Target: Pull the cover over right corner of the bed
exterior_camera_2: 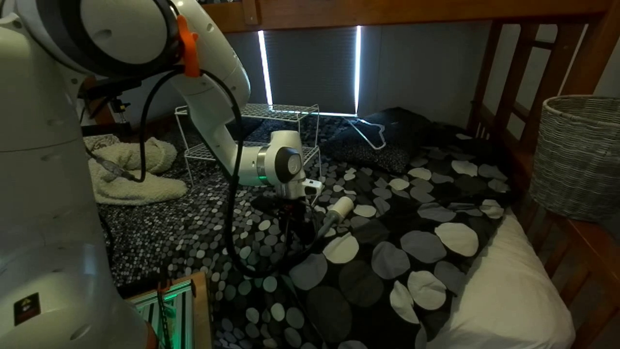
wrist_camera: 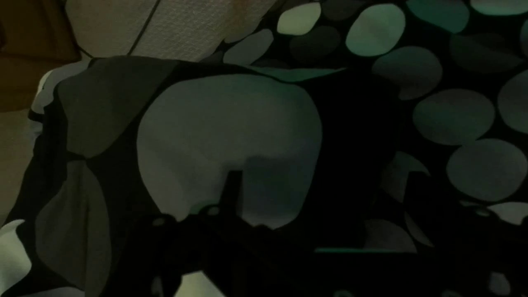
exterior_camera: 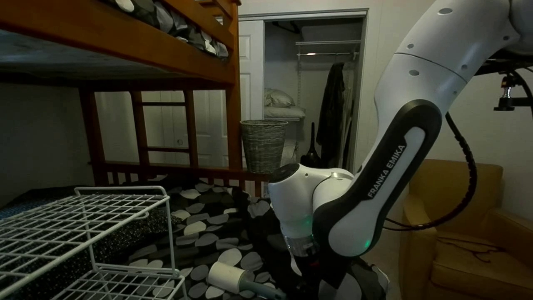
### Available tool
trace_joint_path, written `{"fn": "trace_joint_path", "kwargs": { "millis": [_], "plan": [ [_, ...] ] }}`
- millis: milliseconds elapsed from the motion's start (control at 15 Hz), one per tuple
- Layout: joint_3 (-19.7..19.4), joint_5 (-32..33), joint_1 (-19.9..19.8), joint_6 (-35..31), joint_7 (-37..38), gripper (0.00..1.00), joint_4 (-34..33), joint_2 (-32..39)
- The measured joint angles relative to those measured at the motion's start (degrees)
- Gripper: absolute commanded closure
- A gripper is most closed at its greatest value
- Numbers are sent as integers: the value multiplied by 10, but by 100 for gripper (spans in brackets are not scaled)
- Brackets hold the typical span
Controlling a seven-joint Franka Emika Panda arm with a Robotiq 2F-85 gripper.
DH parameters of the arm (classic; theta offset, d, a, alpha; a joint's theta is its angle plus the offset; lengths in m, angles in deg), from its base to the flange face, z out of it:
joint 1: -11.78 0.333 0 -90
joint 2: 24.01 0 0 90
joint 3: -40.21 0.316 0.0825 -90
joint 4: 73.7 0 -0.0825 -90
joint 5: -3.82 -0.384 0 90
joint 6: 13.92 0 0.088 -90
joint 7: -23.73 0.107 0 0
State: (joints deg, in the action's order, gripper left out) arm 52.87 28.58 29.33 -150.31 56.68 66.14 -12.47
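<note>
The cover is black fabric with white and grey round spots. It lies over the lower bunk in both exterior views [exterior_camera: 218,239] [exterior_camera_2: 378,257] and fills most of the wrist view [wrist_camera: 229,136]. There, a fold with larger spots overlaps smaller-spotted fabric. The bed is a brown timber bunk, seen in both exterior views [exterior_camera: 234,125] [exterior_camera_2: 416,12]. In an exterior view, white bedding [exterior_camera_2: 513,291] shows past the cover's edge near the end rail. My gripper [wrist_camera: 326,177] points down close over the cover, its dark fingers spread apart with nothing clearly between them. Contact with the fabric is too dark to tell.
A white wire rack [exterior_camera: 120,208] stands on the bed. A white roller with a grey handle [exterior_camera_2: 342,207] lies beside my gripper. A wicker basket [exterior_camera_2: 576,155] stands at the bed's end. A tan armchair [exterior_camera: 458,200], a cream fleece [exterior_camera_2: 140,169] and a hanger [exterior_camera_2: 373,135] are nearby.
</note>
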Motion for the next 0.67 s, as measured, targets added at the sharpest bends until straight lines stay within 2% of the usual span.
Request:
{"fn": "trace_joint_path", "kwargs": {
  "millis": [400,467,533,600,667],
  "plan": [
    [-19,72,30,-16,77,0,-9,40],
    [-22,79,35,-16,86,3,-12,46],
    [-24,85,39,-16,93,7,-14,52],
    [-27,92,43,-16,101,28,-17,59],
    [-29,98,45,-16,108,30,-19,64]
  ]
}}
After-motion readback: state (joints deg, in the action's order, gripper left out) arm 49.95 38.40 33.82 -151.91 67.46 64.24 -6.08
